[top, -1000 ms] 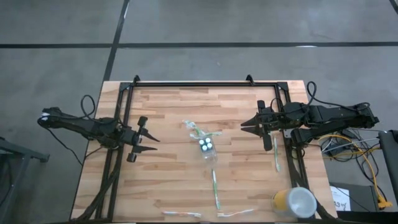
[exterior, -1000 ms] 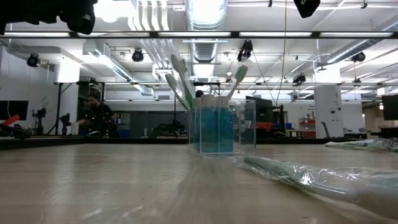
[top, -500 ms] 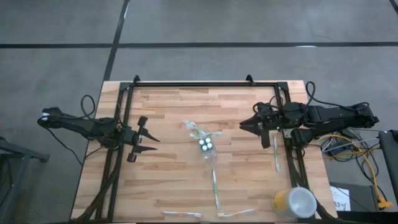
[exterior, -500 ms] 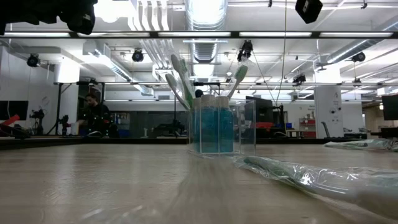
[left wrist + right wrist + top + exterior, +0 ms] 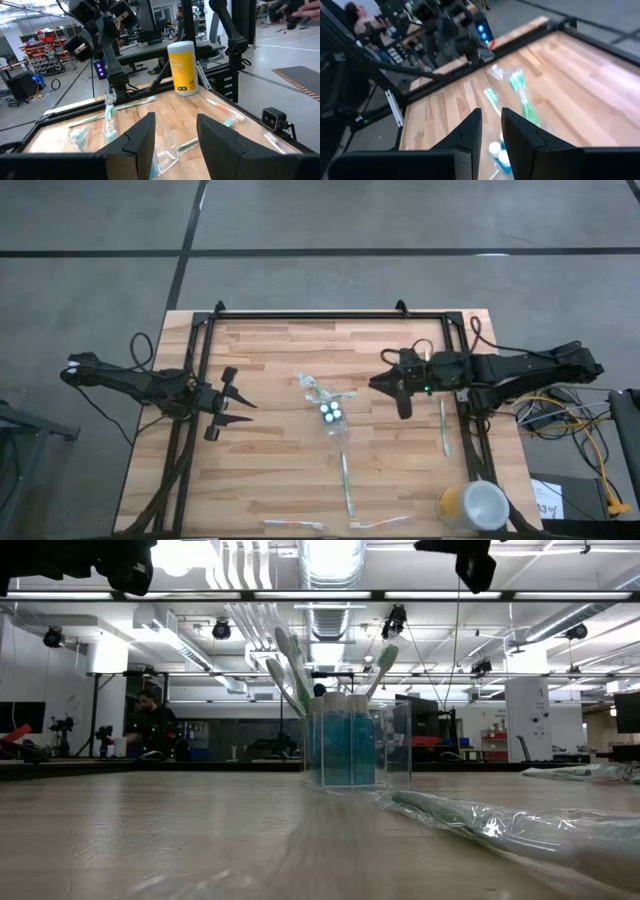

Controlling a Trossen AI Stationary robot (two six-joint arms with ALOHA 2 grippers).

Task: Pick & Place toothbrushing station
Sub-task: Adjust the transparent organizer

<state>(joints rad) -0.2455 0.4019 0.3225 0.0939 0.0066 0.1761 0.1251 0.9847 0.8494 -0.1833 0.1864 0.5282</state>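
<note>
A butcher-block wooden table (image 5: 280,470) in a bright workshop, two dark robot arms over it.

At its centre a small clear plastic cup (image 5: 333,418) stands upright, holding toothbrushes (image 5: 290,670) and white-capped tubes (image 5: 331,414). Wrapped toothbrushes (image 5: 346,483) lie nearby; a yellow canister (image 5: 470,505) sits at a corner. The left gripper (image 5: 238,407) hovers spread and empty; the right gripper (image 5: 378,383), near the cup, seems narrowly parted.

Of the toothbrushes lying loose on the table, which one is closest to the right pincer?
The toothbrush by the table's right rail, just beside the right pincer. The other loose ones lie along the table's front edge, below the clear cup.
</note>
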